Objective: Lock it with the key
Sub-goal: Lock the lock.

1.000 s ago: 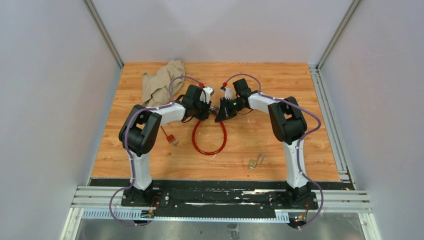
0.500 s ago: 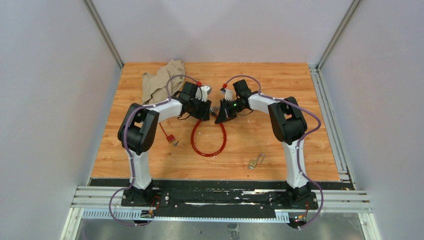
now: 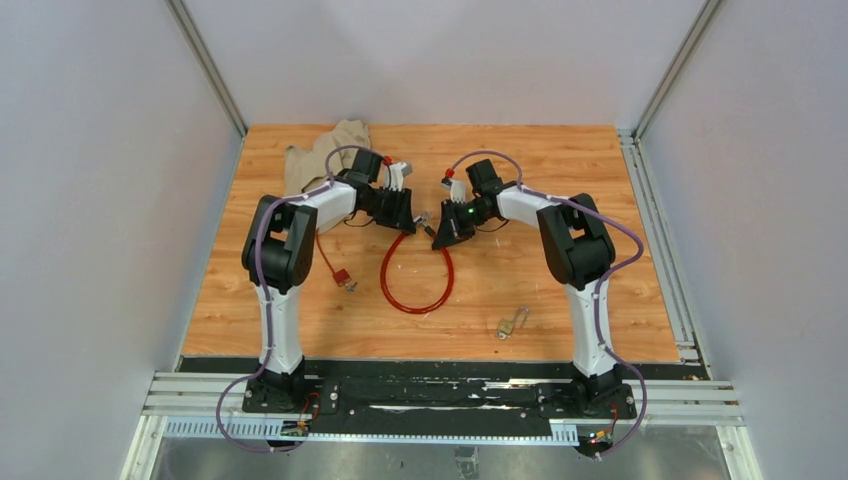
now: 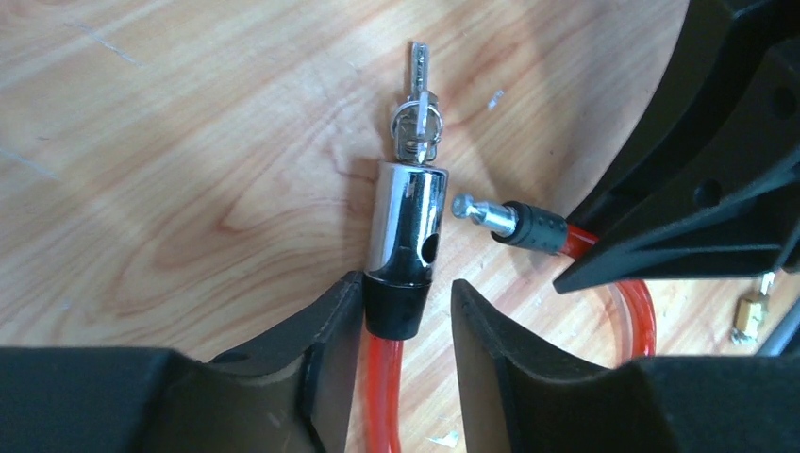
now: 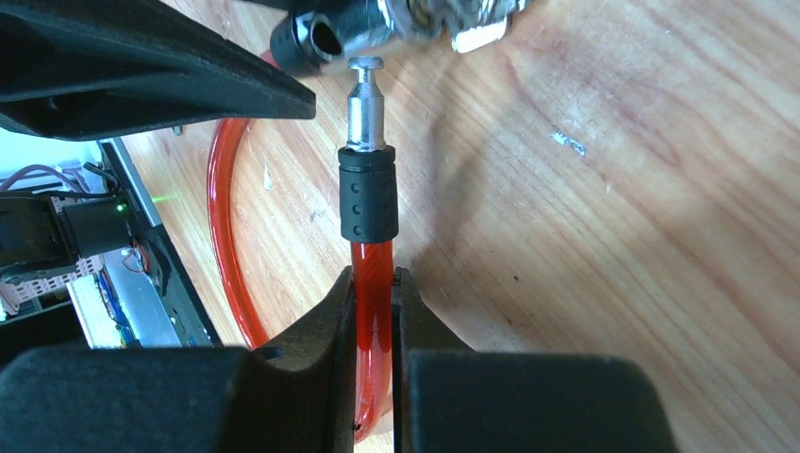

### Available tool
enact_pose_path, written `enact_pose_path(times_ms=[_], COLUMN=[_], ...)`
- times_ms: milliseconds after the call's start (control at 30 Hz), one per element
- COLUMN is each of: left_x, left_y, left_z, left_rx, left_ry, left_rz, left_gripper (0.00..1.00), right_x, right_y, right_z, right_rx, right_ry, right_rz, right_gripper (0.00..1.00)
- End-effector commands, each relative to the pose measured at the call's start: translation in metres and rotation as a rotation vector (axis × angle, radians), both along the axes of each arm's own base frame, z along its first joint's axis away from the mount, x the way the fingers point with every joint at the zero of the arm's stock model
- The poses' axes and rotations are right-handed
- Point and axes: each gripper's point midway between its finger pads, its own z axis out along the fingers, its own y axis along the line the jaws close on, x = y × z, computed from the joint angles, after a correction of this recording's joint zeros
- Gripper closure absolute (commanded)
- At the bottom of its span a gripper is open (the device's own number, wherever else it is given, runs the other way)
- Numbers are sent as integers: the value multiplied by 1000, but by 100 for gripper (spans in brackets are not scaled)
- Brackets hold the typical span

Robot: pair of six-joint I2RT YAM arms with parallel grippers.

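At centre — right hand (image 5: 374, 285) clamped on red cable (image 5: 225, 236); left hand (image 4: 401, 289) parted astride lock barrel (image 4: 408, 217), key (image 4: 412, 143) inserted.

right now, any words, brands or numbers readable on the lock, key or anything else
No text can be read anywhere.
No markings show on the lock barrel, key or cable.
Too small to tell: red tag, brass padlock.
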Motion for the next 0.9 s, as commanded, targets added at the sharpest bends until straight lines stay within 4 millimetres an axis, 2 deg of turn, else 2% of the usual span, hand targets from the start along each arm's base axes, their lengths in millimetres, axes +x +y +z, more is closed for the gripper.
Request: enact_pose_path(times_ms=[0, 133, 367, 467, 633, 867], left_x=[-31, -30, -20, -15, -7, -10], left_y=[-3, 3, 14, 18, 26, 19], left_z=[-20, -21, -18, -12, 7, 27], left_rx=[-48, -31, 27, 57, 208, 367], left_ry=[153, 135, 52, -11, -193, -449], left_rz=[-21, -17, 27, 55, 76, 73], left_gripper=[62, 79, 99, 100, 100, 100], right_x=[-2, -1, 0, -1, 2, -2], right_y=[0, -4, -9, -5, 0, 15], right_z=[13, 18, 30, 37, 50, 52], right_rx=[-3, 7, 15, 42, 58, 90], right_ry=[-20, -19, -6, 9, 27, 102], right_rz=[23, 25, 23, 33, 30, 40], right_gripper=[99, 99, 99, 99, 99, 99])
